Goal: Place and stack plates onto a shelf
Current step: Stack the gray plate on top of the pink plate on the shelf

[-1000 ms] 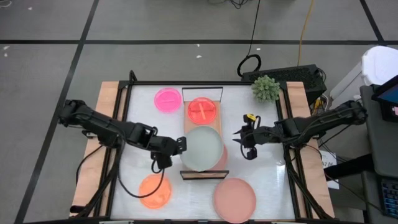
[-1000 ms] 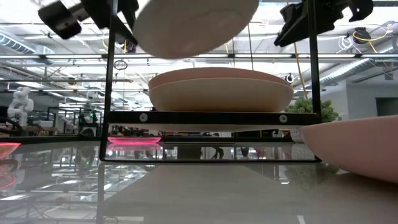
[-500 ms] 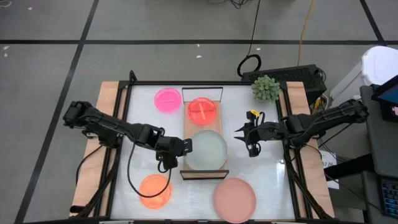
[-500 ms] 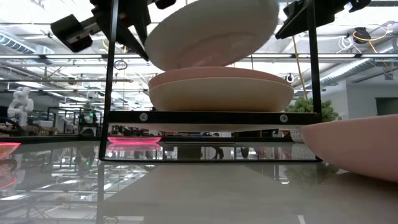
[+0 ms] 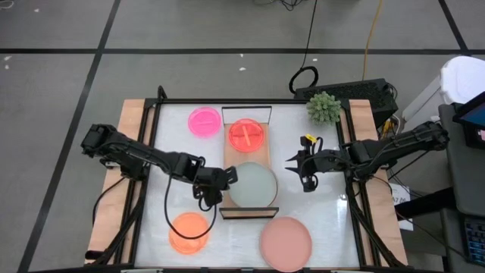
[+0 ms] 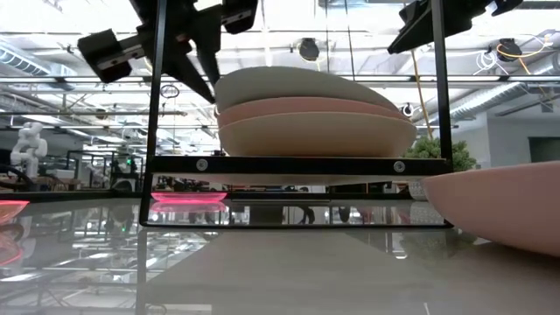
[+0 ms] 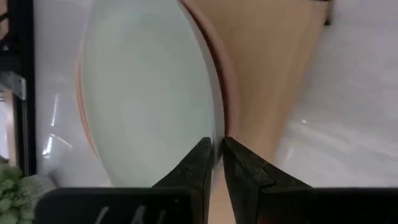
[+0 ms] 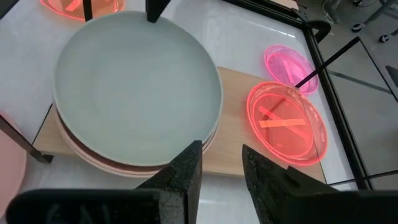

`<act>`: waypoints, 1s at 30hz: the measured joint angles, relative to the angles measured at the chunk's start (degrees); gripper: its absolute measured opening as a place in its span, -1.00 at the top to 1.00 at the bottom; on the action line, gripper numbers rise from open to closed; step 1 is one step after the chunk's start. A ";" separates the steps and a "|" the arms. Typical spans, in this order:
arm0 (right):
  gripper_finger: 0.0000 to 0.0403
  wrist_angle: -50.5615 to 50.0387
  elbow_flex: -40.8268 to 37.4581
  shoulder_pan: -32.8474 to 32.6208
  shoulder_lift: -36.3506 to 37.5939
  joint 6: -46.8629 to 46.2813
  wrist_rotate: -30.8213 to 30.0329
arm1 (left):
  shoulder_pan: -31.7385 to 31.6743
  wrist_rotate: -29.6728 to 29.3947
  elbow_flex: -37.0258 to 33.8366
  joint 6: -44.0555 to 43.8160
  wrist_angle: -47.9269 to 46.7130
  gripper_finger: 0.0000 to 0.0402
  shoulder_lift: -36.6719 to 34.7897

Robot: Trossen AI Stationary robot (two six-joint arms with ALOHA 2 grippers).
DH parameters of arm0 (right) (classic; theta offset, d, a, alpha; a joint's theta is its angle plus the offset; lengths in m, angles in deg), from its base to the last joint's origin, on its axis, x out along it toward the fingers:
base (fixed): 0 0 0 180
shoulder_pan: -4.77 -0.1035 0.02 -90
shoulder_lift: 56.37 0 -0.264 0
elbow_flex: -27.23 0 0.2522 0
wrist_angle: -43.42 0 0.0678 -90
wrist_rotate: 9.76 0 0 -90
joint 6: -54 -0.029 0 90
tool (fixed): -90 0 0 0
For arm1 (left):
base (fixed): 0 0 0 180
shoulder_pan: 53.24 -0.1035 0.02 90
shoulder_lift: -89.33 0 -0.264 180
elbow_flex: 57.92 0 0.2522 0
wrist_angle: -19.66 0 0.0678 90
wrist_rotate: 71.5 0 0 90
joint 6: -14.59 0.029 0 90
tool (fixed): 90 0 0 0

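A pale grey-green plate (image 5: 254, 186) tops a stack on the near end of the light-wood shelf (image 5: 256, 155), over a dusty-pink plate (image 6: 350, 107) and a beige plate (image 6: 315, 136). My left gripper (image 5: 223, 183) is shut on the plate's left rim. In the low view the grey-green plate (image 6: 289, 86) sits tilted, its left side higher. My right gripper (image 5: 294, 171) hangs open to the right of the shelf, holding nothing. A red plate (image 5: 246, 135) lies on the shelf's far end. My left gripper pinches the grey-green plate's left rim (image 7: 214, 127) between its two fingers (image 7: 200, 163), coming from the table's left, slanting down. The plate's right side rests on the dusty-pink plate; the held side is a little raised.
On the table lie a hot-pink plate (image 5: 204, 121) far left, an orange plate (image 5: 189, 231) near left and a dusty-pink plate (image 5: 286, 243) near right. The shelf's black wire frames (image 6: 157, 114) stand at its short ends. A spiky green plant (image 5: 323, 107) sits far right.
My left gripper has moved right and down toward the shelf, carrying the grey-green plate from above the stack down onto it. The plate's right side now lies on the dusty-pink plate, the left side still slightly up.
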 joint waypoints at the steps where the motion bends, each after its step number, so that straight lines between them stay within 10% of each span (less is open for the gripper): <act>1: 0.50 0.05 0.00 0.00 0.00 -0.01 0.02 | 0.02 0.02 0.00 -0.34 0.01 0.77 0.00; 13: 0.50 0.32 -1.28 0.00 -0.99 -4.86 0.29 | 1.22 0.00 0.00 -8.32 -0.76 0.72 0.00; 23: 0.51 2.41 -4.88 0.00 -1.18 -5.64 8.11 | 2.16 -6.20 0.00 -15.47 0.64 0.01 -0.02; 30: 0.66 4.43 -9.47 0.00 -1.16 -6.87 12.30 | 2.21 -12.24 0.00 -26.60 -1.10 -0.14 -0.02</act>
